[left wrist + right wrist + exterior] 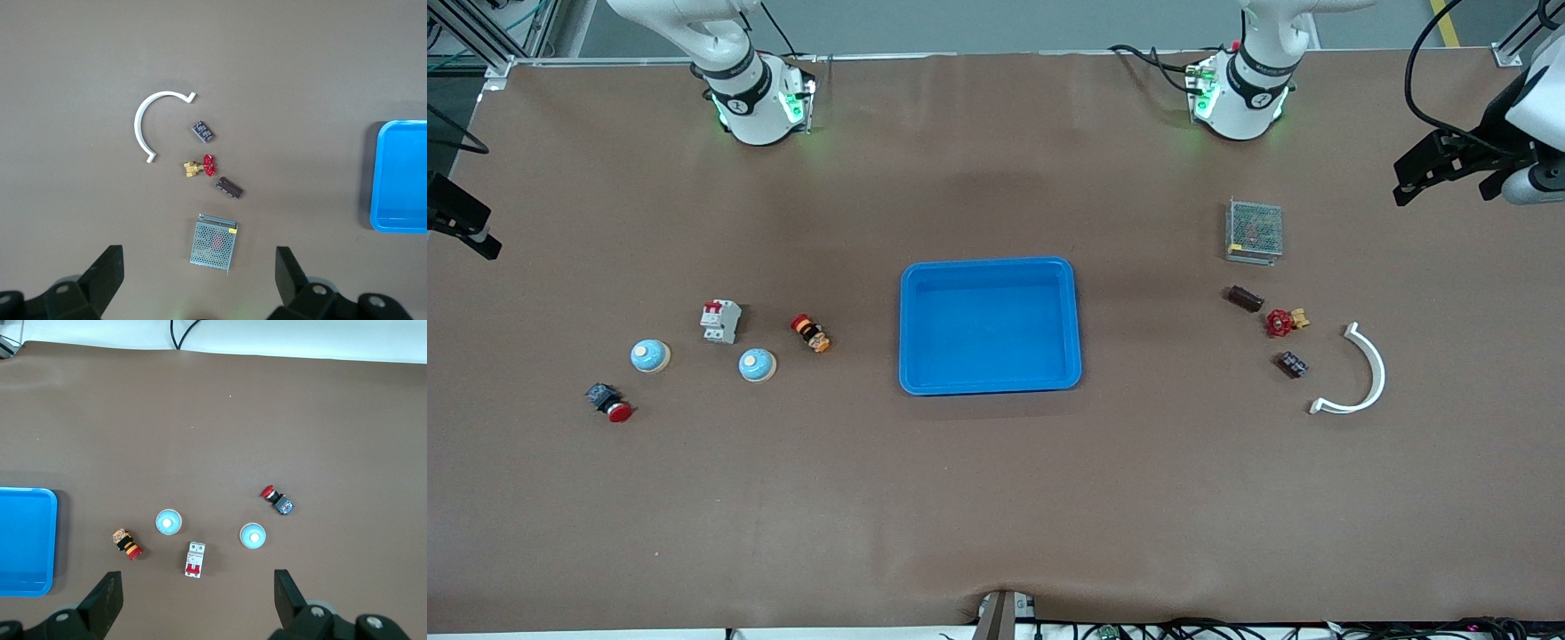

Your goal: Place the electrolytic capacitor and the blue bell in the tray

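Brown table (996, 498), parts in two groups around a central tray.
You have the blue tray (990, 384) mid-table; toward the right arm's end lie two blue bells (649, 356) (757, 364), a breaker (720, 321) and a red pushbutton (610, 404); toward the left arm's end lie a mesh box (1254, 230), a dark capacitor (1245, 298) and a white arc (1360, 373).

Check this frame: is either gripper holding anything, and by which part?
Nothing is held. The left gripper and right gripper are both open, up over bare table.

Grey mesh box (1254, 231), white curved bracket (1356, 373), breaker (720, 321) (red-levered), red pushbutton (610, 403)
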You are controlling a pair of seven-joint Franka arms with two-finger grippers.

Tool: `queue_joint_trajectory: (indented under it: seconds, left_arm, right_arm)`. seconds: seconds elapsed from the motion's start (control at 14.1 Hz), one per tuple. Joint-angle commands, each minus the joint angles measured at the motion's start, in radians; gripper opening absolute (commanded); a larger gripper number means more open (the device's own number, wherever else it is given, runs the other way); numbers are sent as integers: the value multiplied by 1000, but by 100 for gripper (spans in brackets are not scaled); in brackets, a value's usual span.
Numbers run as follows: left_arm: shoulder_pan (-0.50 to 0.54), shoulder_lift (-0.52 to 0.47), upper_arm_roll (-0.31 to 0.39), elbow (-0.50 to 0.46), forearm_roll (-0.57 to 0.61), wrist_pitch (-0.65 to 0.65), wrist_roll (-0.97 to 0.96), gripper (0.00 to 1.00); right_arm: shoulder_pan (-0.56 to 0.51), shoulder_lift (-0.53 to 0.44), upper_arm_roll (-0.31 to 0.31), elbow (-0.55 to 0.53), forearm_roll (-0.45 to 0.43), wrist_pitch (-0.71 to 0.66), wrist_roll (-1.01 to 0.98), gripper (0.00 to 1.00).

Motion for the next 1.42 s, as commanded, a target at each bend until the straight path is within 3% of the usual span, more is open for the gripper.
queue_joint_trajectory:
  seconds: [0.0,0.5,1.35]
  left_arm:
    - [3,9,-2,23,-4,-21,-7,100]
    - [3,18,-4,19,2,-21,-12,100]
    - [0,3,-7,-121,-15,-7,-113,100]
  right_arm:
    - [8,2,-4,17,-3,-14,4,100]
    - [8,2,-4,17,-3,-14,4,100]
    - [54,63,-1,-9,14,-40,-5,100]
